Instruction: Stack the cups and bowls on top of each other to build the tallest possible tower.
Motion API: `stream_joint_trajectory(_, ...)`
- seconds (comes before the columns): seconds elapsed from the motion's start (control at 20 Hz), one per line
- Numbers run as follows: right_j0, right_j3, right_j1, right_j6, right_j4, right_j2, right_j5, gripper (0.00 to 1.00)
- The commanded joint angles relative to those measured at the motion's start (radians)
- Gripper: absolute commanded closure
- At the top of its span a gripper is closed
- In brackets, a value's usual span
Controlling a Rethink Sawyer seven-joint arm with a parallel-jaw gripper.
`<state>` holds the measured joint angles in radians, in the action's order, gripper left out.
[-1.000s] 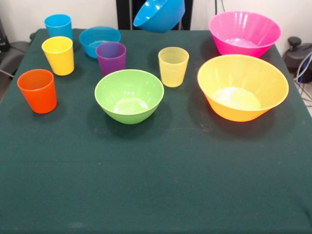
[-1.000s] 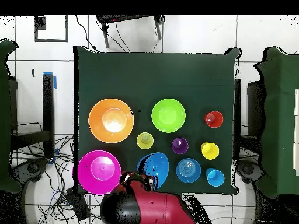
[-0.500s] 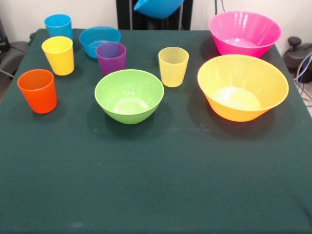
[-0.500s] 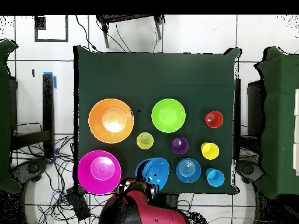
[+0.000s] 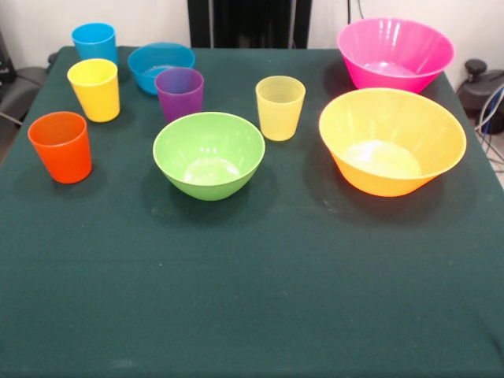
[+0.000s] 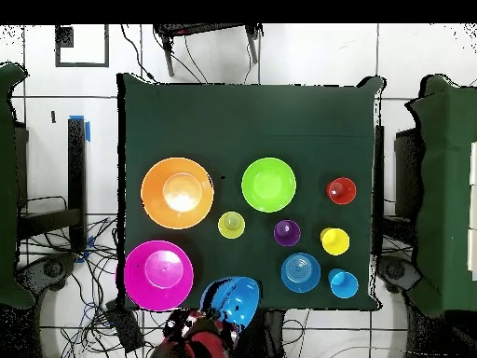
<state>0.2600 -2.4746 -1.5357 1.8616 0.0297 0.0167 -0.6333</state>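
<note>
Medium blue translucent plastic bowl [image 6: 233, 298] hangs over the table's robot-side edge held in the gripper [image 6: 203, 320]. Imo carry it level, set down rim-up on bare dark green tablecloth [image 5: 252, 299] as tower base.

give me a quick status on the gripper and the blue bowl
Gripper at table's edge, fingers hidden. Medium blue bowl lifted at the arm's end, out of front view. Nothing stacked yet; no obstruction.

Even, bright light; soft shadows
</note>
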Motion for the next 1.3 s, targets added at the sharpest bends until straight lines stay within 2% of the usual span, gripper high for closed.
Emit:
stream_joint_trajectory(0.05, -0.022, -0.232, -0.231, -0.321, 0.002, -0.137, -0.141, 1.0)
stream_joint_trajectory(0.2, -0.02, -0.216, -0.186, -0.296, -0.005, -0.114, -0.106, 1.0)
stream_joint_trajectory(0.45, 0.037, -0.133, 0.018, -0.266, -0.091, 0.036, 0.064, 1.0)
stream_joint_trajectory(0.6, 0.066, -0.058, 0.096, -0.205, -0.086, 0.114, 0.082, 1.0)
stream_joint_trajectory(0.75, 0.092, 0.051, 0.167, -0.131, -0.043, 0.176, 0.06, 1.0)
stream_joint_trajectory(0.95, 0.111, 0.127, 0.214, -0.08, 0.002, 0.211, 0.057, 1.0)
stream_joint_trajectory(1.1, 0.117, 0.115, 0.226, -0.072, -0.009, 0.219, 0.092, 1.0)
stream_joint_trajectory(1.3, 0.098, 0.153, 0.26, -0.021, 0.038, 0.215, 0.077, 1.0)
